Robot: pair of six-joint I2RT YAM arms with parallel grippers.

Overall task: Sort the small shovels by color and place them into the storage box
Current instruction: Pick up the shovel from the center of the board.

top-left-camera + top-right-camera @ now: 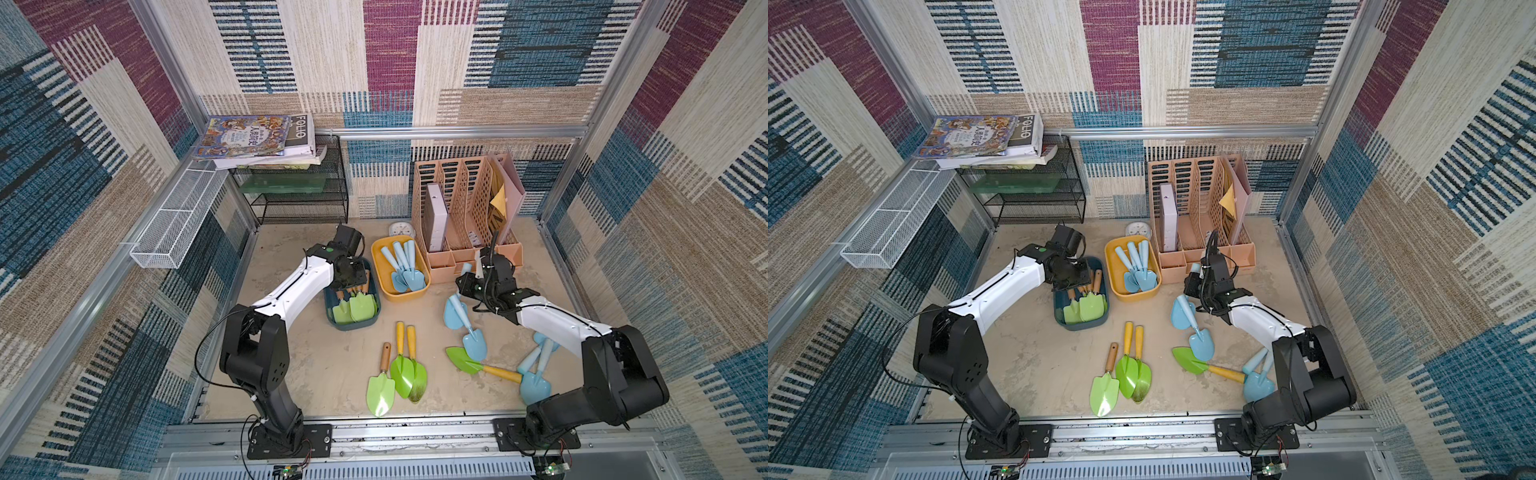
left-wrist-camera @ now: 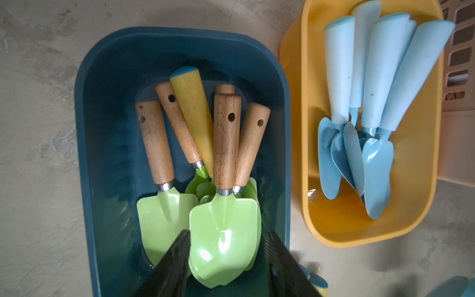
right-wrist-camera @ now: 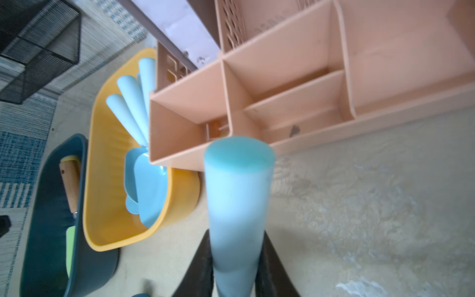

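Your dark blue bin (image 2: 102, 154) holds the green shovels (image 2: 226, 144), wooden and yellow handles mixed. The yellow bin (image 2: 411, 205) just beside it holds the pale blue shovels (image 2: 339, 77). Your left gripper (image 2: 227, 239) hangs over the dark blue bin, jaws apart either side of the top green blade. Your right gripper (image 3: 235, 239) is clamped on a lone blue shovel (image 3: 237, 195) near the pink organizer (image 3: 385, 51). Loose shovels (image 1: 401, 370) lie toward the desk's (image 1: 332, 365) front and right edges. A book (image 1: 300, 129) at the back left corner reads "FOLIO".

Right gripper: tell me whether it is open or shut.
Shut on a pale blue shovel: the right wrist view shows the right gripper's fingers pressed against its handle.
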